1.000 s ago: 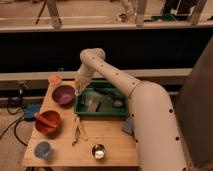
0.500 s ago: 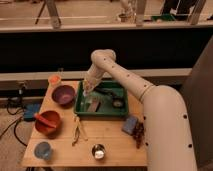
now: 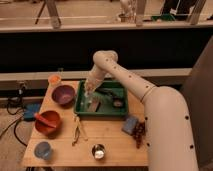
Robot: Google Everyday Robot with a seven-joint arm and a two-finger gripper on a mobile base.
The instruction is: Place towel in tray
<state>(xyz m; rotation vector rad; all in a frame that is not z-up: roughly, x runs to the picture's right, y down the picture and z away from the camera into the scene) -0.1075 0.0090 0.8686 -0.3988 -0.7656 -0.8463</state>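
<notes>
The green tray [image 3: 120,113] sits on the wooden table, right of centre. A pale, crumpled towel [image 3: 95,103] lies or hangs in the tray's left part. My gripper [image 3: 89,91] is just above the towel, over the tray's left edge, and the white arm reaches in from the lower right. I cannot tell whether the gripper touches the towel. A dark object [image 3: 117,102] also lies in the tray.
A purple bowl [image 3: 63,94] and an orange cup [image 3: 54,79] stand left of the tray. A red bowl [image 3: 47,122], a blue cup [image 3: 43,149], a yellowish item [image 3: 77,131], a metal cup [image 3: 99,151], a blue sponge [image 3: 130,124] and dark grapes [image 3: 139,134] are nearer the front.
My gripper has moved right from beside the purple bowl to over the tray's left part, and the pale towel has come with it into the tray.
</notes>
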